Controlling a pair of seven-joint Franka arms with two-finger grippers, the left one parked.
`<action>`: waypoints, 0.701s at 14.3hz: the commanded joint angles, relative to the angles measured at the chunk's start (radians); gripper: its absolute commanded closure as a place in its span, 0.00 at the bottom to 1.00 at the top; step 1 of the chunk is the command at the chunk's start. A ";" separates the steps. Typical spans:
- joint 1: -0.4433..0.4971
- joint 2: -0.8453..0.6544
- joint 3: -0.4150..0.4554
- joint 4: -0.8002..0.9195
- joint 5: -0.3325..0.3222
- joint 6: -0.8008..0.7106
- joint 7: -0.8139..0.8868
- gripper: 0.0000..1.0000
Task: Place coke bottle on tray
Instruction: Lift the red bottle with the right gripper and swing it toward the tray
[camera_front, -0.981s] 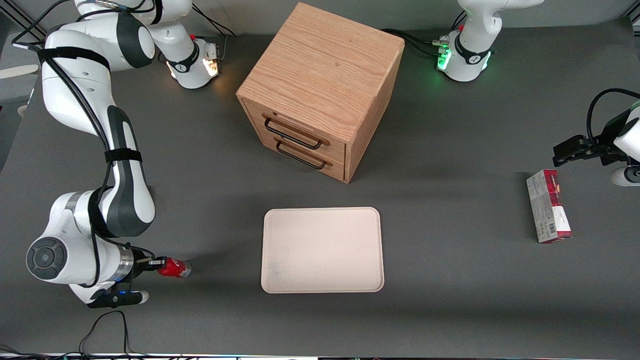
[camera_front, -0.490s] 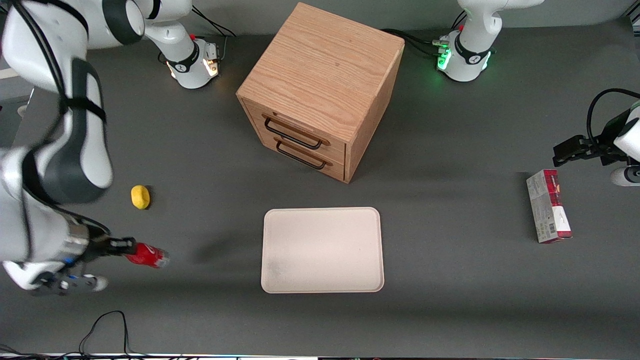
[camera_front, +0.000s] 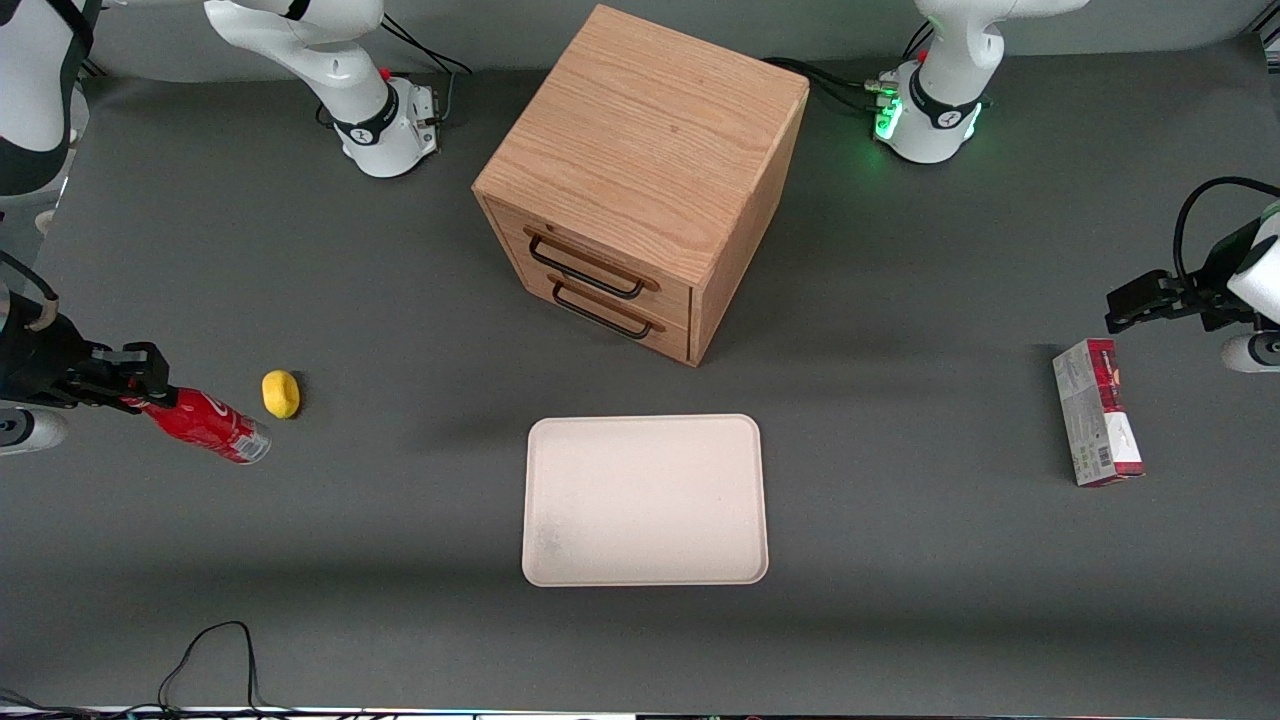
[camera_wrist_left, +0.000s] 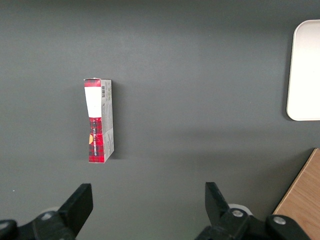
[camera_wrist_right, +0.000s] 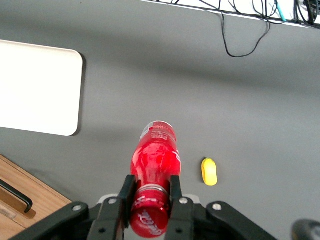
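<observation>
no readable text, coke bottle (camera_wrist_right: 155, 155) lettering illegible

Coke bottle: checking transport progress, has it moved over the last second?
Yes. The coke bottle, clamped in the pincer, went away from the tray, ending beside the yellow lemon.

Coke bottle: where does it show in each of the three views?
Front view: coke bottle held by the gripper, lifted, at the working arm's end, beside the lemon.
Right wrist view: bottle clamped at its neck.
Left wrist view: not in it.
Shared landmark: the tray.
</observation>
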 joint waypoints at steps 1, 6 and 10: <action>0.080 0.017 0.002 0.010 -0.010 0.045 -0.013 1.00; 0.314 0.104 0.002 0.030 -0.071 0.108 -0.004 1.00; 0.443 0.133 0.002 0.030 -0.073 0.145 -0.004 1.00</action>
